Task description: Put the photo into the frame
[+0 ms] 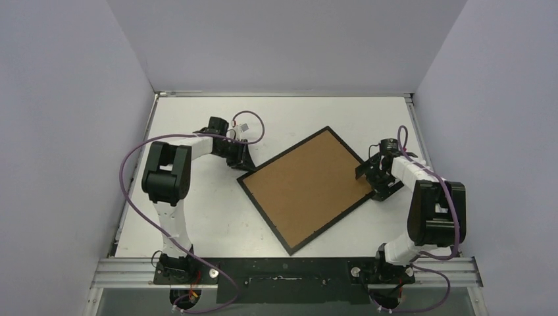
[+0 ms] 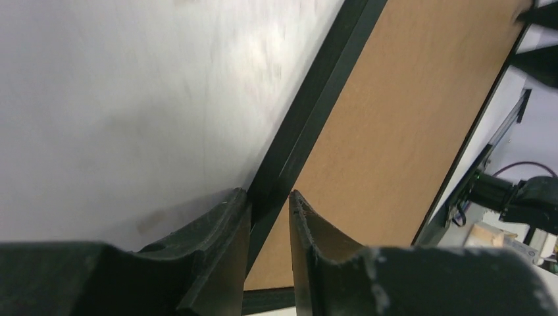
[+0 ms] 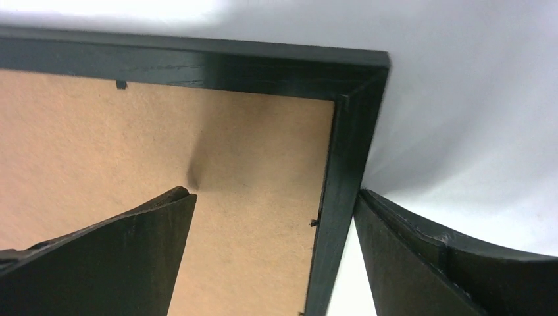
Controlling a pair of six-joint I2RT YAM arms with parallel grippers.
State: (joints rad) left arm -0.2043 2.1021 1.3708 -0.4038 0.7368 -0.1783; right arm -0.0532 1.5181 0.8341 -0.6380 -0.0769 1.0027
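Straddling frame [image 1: 263, 216] edges: left tool [image 2: 270, 197], right tool [image 3: 273, 197].

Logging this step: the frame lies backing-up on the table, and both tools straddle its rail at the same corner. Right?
No: the left tool and the right tool straddle the rail of the frame at opposite corners, as the top external view shows. The rest holds.

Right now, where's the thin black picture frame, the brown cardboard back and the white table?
Thin black rectangular picture frame [image 3: 197, 62]: right wrist view, its top bar.
Brown cardboard backing [image 1: 309, 184]: top external view, its middle.
White table [image 1: 217, 224]: top external view, bare patch beside the frame.
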